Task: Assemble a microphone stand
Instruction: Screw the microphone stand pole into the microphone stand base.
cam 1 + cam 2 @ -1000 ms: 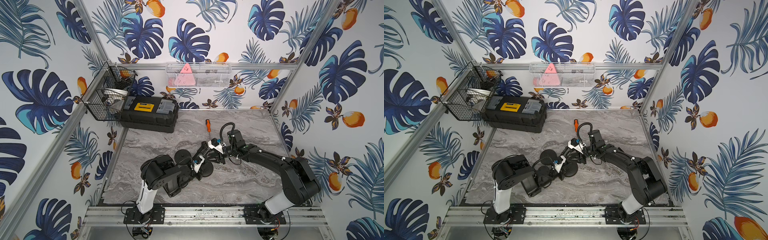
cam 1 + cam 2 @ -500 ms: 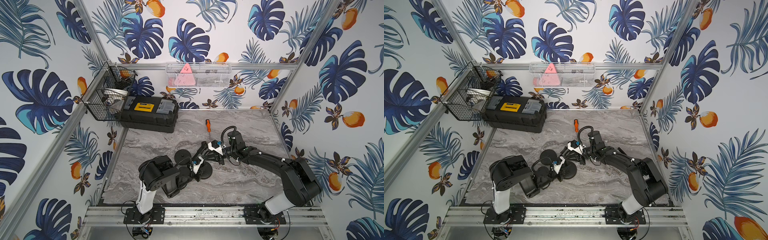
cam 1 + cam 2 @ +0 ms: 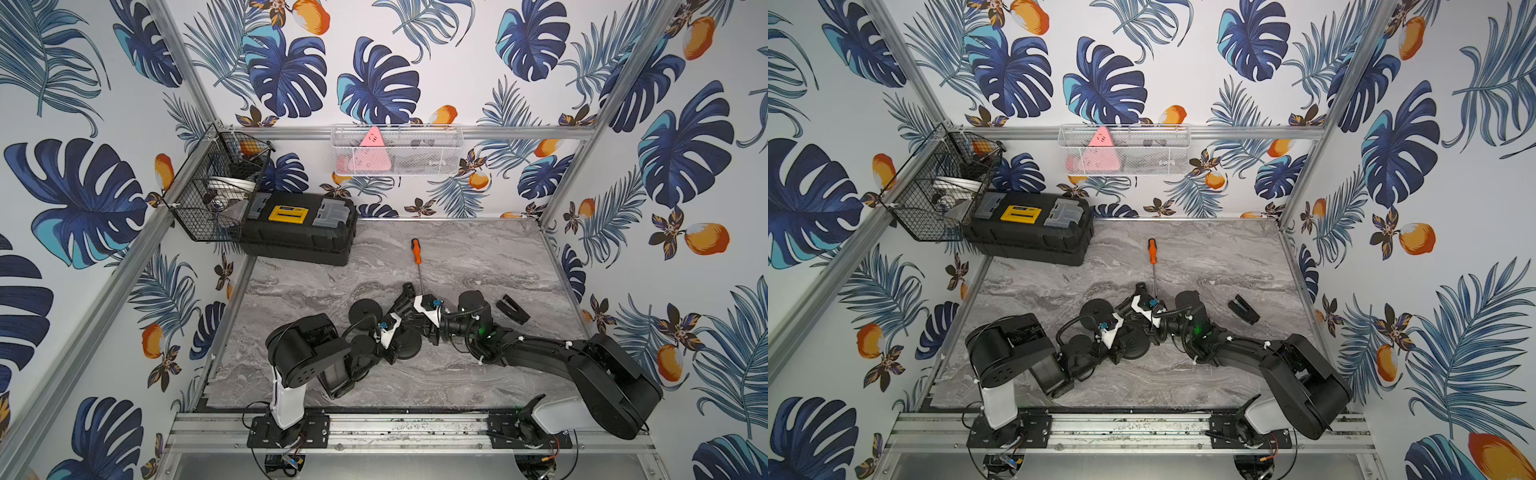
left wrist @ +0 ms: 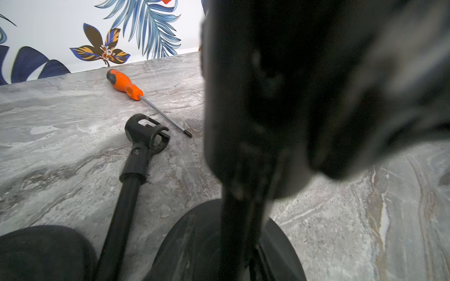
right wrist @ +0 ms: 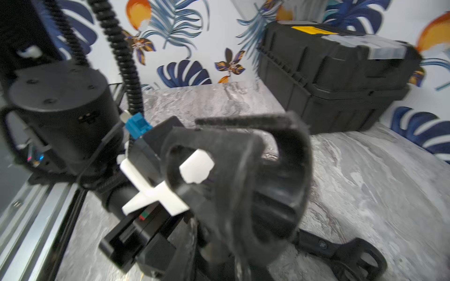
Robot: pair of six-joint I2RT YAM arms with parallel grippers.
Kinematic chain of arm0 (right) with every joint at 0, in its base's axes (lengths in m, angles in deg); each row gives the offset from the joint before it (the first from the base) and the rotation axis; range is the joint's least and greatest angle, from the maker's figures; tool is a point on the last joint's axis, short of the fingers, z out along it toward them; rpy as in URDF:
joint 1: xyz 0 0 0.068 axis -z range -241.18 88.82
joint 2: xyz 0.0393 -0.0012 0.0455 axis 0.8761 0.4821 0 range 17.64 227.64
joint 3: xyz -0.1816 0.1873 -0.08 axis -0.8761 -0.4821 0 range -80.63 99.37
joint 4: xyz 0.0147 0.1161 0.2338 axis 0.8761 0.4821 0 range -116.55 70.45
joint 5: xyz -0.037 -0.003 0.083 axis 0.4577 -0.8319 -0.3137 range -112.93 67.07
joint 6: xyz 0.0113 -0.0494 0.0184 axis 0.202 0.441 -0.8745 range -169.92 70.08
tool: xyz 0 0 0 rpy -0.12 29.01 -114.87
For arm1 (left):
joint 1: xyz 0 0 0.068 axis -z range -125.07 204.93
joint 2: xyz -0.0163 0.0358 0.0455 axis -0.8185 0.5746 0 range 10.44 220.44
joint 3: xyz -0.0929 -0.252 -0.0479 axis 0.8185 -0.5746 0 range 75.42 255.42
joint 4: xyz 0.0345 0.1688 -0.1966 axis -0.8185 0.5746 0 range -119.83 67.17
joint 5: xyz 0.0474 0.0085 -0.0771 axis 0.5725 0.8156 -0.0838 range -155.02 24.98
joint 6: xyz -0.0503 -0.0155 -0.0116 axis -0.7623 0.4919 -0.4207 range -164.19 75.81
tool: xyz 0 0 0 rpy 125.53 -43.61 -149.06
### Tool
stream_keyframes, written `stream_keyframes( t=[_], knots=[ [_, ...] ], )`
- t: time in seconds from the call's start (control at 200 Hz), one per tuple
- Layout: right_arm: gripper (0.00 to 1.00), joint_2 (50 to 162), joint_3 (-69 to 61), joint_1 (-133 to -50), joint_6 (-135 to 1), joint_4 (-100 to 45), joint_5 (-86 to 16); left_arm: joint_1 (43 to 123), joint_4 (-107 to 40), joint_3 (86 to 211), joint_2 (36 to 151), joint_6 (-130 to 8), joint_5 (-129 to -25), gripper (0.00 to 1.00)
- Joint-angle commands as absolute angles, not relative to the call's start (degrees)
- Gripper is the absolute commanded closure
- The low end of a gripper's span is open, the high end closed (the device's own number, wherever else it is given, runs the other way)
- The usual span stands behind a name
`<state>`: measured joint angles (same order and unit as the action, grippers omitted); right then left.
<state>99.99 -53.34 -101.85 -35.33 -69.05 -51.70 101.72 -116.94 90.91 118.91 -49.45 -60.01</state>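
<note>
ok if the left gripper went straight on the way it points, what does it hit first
Probably the right gripper, looming right ahead of it; the clip and screwdriver lie off to one side.

both top views look down from high above the left pincer (image 3: 399, 328), sharing the desk (image 3: 478, 257); wrist views skim it closely.
</note>
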Motion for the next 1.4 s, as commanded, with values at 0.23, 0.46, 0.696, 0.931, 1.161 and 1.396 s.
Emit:
stream_keyframes(
  t=[0.23, 0.46, 0.696, 0.931, 1.161, 1.396],
  knots=[
    [1.00, 97.70, -56.31, -119.39, -51.83, -55.59, -6.26, 101.34, -118.42, 90.28, 117.36, -50.44, -56.53, 0.64],
    [1.00, 98.71, -52.85, -124.37, -52.83, -50.84, 2.37, 100.09, -118.42, 90.26, 117.56, -51.31, -56.35, 0.70],
    [0.47, 93.93, -52.07, -122.19, -50.33, -47.84, -6.92, 99.36, -118.42, 91.92, 120.49, -51.24, -57.98, 0.79],
    [0.43, 86.91, -51.25, -112.69, -44.57, -40.18, -30.72, 99.43, -118.42, 93.61, 123.24, -51.49, -59.16, 0.79],
    [0.42, 85.79, -48.81, -97.99, -35.79, -38.35, -57.11, 100.42, -118.51, 95.02, 124.43, -50.46, -63.19, 0.78],
    [0.42, 93.61, -40.72, -91.73, -26.05, -32.07, -70.29, 101.35, -118.52, 96.77, 125.40, -49.63, -67.77, 0.78]
  ],
)
